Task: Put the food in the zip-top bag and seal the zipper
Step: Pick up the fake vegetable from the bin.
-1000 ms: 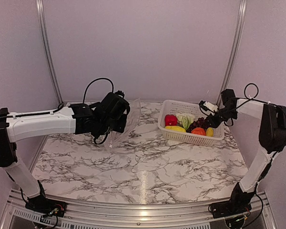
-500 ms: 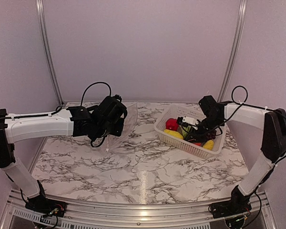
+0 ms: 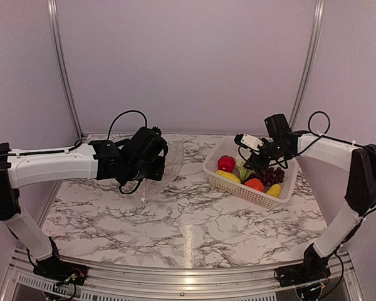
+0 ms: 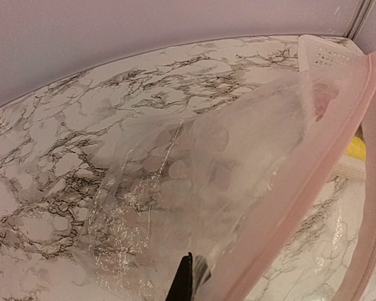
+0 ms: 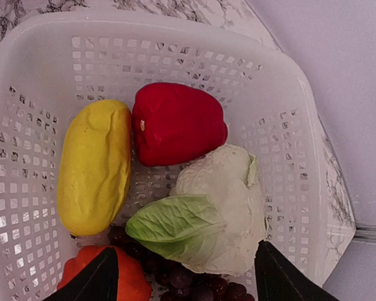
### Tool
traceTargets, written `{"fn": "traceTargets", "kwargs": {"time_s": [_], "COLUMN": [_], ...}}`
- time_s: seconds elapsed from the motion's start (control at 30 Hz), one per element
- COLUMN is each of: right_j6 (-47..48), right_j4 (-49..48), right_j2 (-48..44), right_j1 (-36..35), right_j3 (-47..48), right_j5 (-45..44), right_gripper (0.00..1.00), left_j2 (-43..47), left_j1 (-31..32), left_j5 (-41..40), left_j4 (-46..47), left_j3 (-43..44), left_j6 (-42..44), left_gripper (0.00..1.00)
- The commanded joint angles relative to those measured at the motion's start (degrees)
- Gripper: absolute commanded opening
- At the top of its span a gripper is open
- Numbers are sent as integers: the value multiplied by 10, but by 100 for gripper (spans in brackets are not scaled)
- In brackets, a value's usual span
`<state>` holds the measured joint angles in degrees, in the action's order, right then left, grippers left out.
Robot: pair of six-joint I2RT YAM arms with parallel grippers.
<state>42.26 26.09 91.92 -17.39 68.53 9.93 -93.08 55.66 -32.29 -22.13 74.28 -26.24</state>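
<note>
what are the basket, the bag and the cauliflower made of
Basket: rigid white plastic, moulded grid holes, slight sheen.
Bag: thin clear plastic film, crinkled and glinting.
Cauliflower: matte toy, probably moulded plastic or foam; hard to tell.

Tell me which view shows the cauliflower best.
Right wrist: the cauliflower sits close and unobstructed, white head and green leaf clear. The top view gives only a small, partly hidden greenish sliver; the left wrist view shows the bag, not the cauliflower.
</note>
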Motion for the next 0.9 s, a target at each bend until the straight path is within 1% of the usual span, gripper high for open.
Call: {"fn": "traceTargets", "kwargs": {"time_s": [0.0, 0.1, 0.17, 0.27, 0.37, 0.43, 0.53, 0.57, 0.63, 0.67, 0.73, 0.83, 0.87], "right_j6": [27, 36, 41, 38, 39, 39, 35, 35, 30, 25, 9, -16, -26], "right_j4": [-26, -39, -53, -64, -82, -92, -97, -96, -90, -83, -71, -48, -35], "right_j2": [61, 93, 111, 137, 153, 161, 170, 170, 163, 154, 123, 62, 46], "right_j1": [2, 2, 2, 2, 2, 2, 2, 2, 2, 2, 2, 2, 2], "right_j3": [34, 46, 49, 59, 58, 57, 60, 61, 62, 63, 61, 66, 73], "right_j5": [-65, -90, -97, -129, -143, -149, -160, -162, -160, -155, -133, -107, -82], "right_gripper": [75, 80, 81, 80, 77, 70, 57, 51, 34, 28, 23, 19, 18], "left_j2": [-8, -5, -3, -1, 0, -2, -4, -6, -7, -8, -9, -12, -15], "left_j1": [-3, -3, -3, -3, -3, -3, -3, -3, -3, -3, -3, -3, -3], "left_j5": [16, 18, 18, 19, 20, 22, 29, 30, 33, 34, 38, 42, 42], "left_j4": [0, 0, 0, 0, 1, 1, 4, 6, 7, 8, 11, 17, 19], "left_j3": [13, 11, 8, 4, 0, 1, 2, 3, 6, 7, 9, 12, 14], "left_j6": [-11, -13, -14, -16, -18, -18, -20, -20, -21, -22, -24, -27, -29], "left_gripper": [0, 0, 0, 0, 0, 0, 0, 0, 0, 0, 0, 0, 0]}}
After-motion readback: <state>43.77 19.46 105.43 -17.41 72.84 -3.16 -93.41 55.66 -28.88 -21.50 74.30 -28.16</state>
